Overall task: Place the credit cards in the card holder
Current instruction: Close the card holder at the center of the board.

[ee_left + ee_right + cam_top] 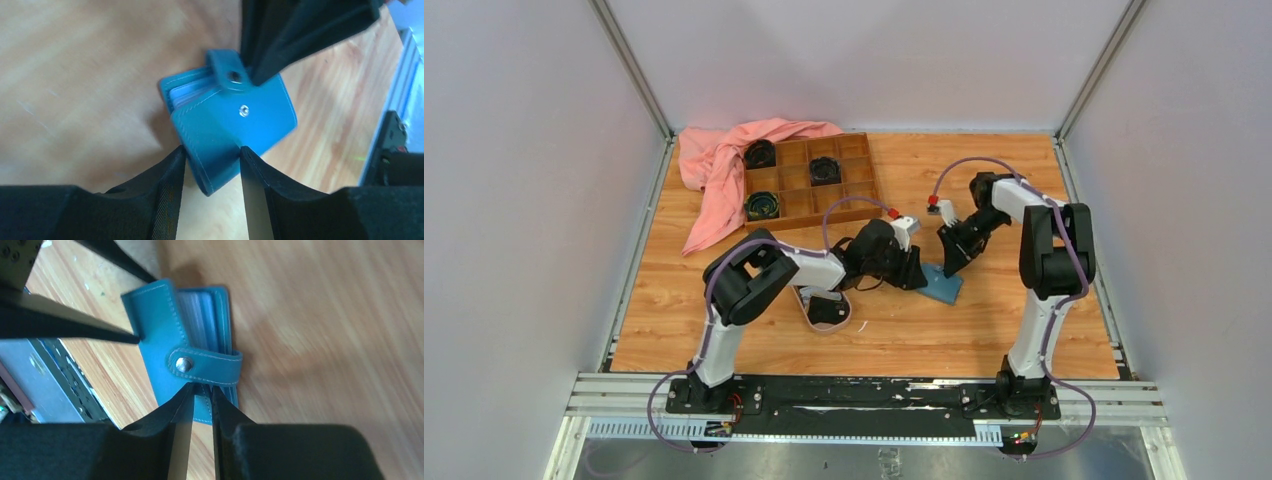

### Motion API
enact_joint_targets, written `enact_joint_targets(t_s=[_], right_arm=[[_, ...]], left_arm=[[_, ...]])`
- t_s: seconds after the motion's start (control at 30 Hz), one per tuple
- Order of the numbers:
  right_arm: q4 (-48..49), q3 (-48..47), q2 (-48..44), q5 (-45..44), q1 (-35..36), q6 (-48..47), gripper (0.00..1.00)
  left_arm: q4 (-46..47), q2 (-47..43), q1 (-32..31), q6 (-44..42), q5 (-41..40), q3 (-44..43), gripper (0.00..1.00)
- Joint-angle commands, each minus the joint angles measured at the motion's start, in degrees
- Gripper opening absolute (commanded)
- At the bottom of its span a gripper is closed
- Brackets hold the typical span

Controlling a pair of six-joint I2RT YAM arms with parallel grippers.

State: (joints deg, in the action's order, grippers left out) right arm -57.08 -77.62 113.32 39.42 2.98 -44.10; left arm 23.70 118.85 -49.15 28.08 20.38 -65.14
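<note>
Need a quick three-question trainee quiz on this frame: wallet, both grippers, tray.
1. True or false: the blue wallet lies folded on the table.
2. The left gripper fingers stand: A) astride the wallet's edge, B) clamped on the pink cloth.
3. Fill in: the right gripper points at the wallet's snap ____.

Key: 1 true; 2 A; 3 tab.

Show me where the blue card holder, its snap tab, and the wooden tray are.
card holder [260, 117]: left wrist view, on the closed front flap.
snap tab [210, 365]: right wrist view, on the strap beside the metal snap.
wooden tray [864, 172]: top view, on its right rim.
</note>
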Motion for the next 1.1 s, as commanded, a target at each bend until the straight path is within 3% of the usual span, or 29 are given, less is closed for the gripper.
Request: enact_joint_targets(t_s=[0.0,0.07,0.2,0.3,0.43,0.47,0.57,0.63,0.7,0.77,0.9,1.07], right_arm=[[-4.1,-0.6,1.1,-1.0,5.8,-8.0,0.23],[-4.4,-0.7,0.0,-1.7,6.8,-8.8,0.25],[-4.8,-0.4,-4.1,-5.3,5.8,-8.7,0.43],[-5.6,0.2,-9.0,-5.7,3.7,-9.8,0.51],[-7.9,0.4,-16.1,-1.8,1.3,-11.0,0.54],[-8.4,0.4,-18.1,0.0,0.9,-10.9,0.54],[-7.6,2.3,-24.4,8.1,0.4,-8.2,0.53],[-4.6,5.4,-26.7,12.0,0.5,-3.3,0.48],[-0.6,8.9,-26.1,12.7,0.6,2.1,0.31],[0.8,10.9,-22.4,10.9,0.4,4.5,0.19],[0.2,9.8,-12.9,7.4,-0.1,6.8,0.07],[1.4,8.0,-7.2,6.2,-0.5,9.4,0.04]], left_arm=[[2.9,-3.3,-5.9,6.4,-2.7,7.4,0.45],[3.5,-5.7,-7.7,7.2,-5.3,9.8,0.45],[3.5,-13.4,-8.2,5.4,-13.4,16.1,0.47],[3.5,-20.1,-7.6,-1.7,-17.2,20.1,0.50],[3.5,-27.7,-5.9,-13.0,-18.1,22.1,0.56],[3.5,-29.0,-5.4,-15.5,-17.4,22.0,0.61],[3.6,-30.9,-2.2,-16.6,-14.1,20.6,0.93],[3.7,-29.6,1.1,-13.7,-5.9,17.5,1.00],[3.6,-25.6,4.3,-8.0,5.4,13.4,1.00],[3.6,-22.6,5.2,-3.9,10.8,9.9,1.00],[2.3,-21.3,2.5,-7.7,7.8,8.3,1.00],[-13.4,-17.2,0.3,-15.4,0.2,0.7,0.93]])
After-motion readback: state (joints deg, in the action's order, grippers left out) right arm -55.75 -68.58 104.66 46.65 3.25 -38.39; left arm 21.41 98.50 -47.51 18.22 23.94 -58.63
